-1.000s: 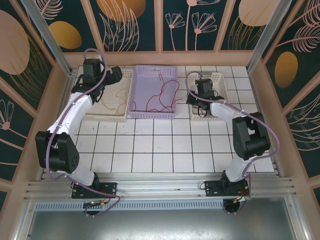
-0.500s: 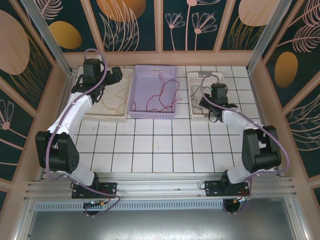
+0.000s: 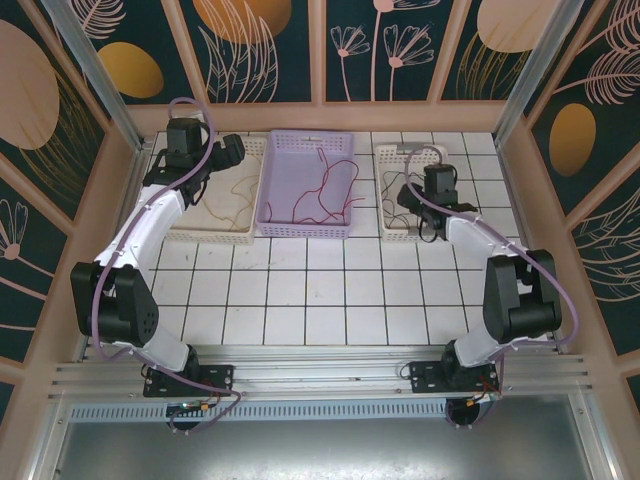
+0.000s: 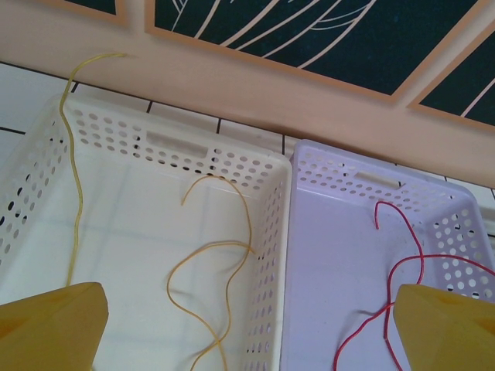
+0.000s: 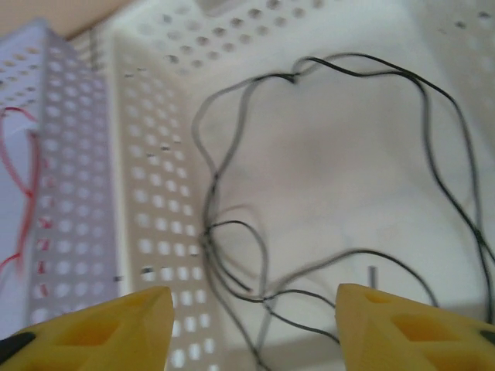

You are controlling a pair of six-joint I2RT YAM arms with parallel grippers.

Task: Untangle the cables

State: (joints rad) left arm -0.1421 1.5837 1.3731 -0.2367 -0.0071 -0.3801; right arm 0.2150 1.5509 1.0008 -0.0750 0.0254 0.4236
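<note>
Black cable (image 5: 209,226) loose in white basket (image 5: 155,154) toward table's (image 3: 300,300) far-right corner: raise parted, seemingly empty right gripper (image 5: 247,309) straight; leave left gripper (image 4: 247,309) wide.

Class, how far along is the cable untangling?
Done: yellow cables lie in the left basket, red cables in the purple basket, black cables in the right basket. In hand: nothing; left claw and right claw are open. Left: black cables cross each other.

Lab cell: aluminium frame (image 3: 320,378), tiled tabletop (image 3: 300,295)

White tiled floor (image 3: 330,290) between dark leaf-patterned walls (image 3: 270,40).
</note>
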